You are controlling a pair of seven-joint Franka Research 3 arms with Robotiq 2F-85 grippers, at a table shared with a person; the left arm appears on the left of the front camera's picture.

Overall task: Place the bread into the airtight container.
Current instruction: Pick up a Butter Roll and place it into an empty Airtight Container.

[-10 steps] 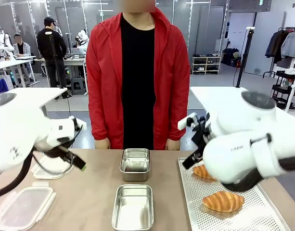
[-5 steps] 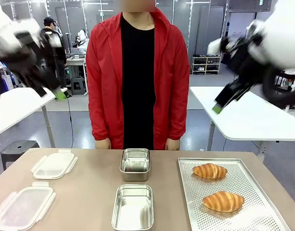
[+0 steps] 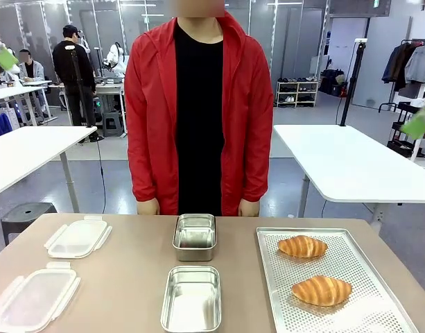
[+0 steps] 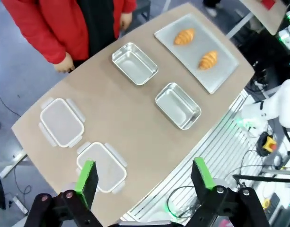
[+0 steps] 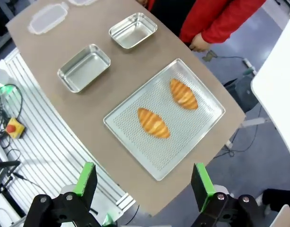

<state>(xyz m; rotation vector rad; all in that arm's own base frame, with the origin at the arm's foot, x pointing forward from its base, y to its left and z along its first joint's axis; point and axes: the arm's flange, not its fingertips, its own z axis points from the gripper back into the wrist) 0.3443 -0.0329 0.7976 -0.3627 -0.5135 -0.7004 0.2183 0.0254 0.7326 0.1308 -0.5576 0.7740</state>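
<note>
**Bread on the tray, both my grippers spread and empty**

Two pieces of bread lie apart on the perforated tray [image 3: 365, 267] at my right side of the table. The far bread [image 3: 303, 246] is nearer the person, and the near bread [image 3: 322, 290] is closer to me. Left of the tray, in the middle of the table, stand the far steel container [image 3: 195, 236] and the near steel container [image 3: 192, 298], both uncovered and empty. Further left two clear lids lie flat, the far lid [image 3: 77, 237] and the near lid [image 3: 33, 298]. The person [image 3: 198, 104], in a red jacket, stands at the far edge with hands at the table's rim behind the far steel container. My left gripper [image 4: 144, 178] hangs high above the table on the lids' side, fingers wide apart with nothing between them. My right gripper [image 5: 143, 180] is likewise spread and empty, high over the tray's side.
</note>
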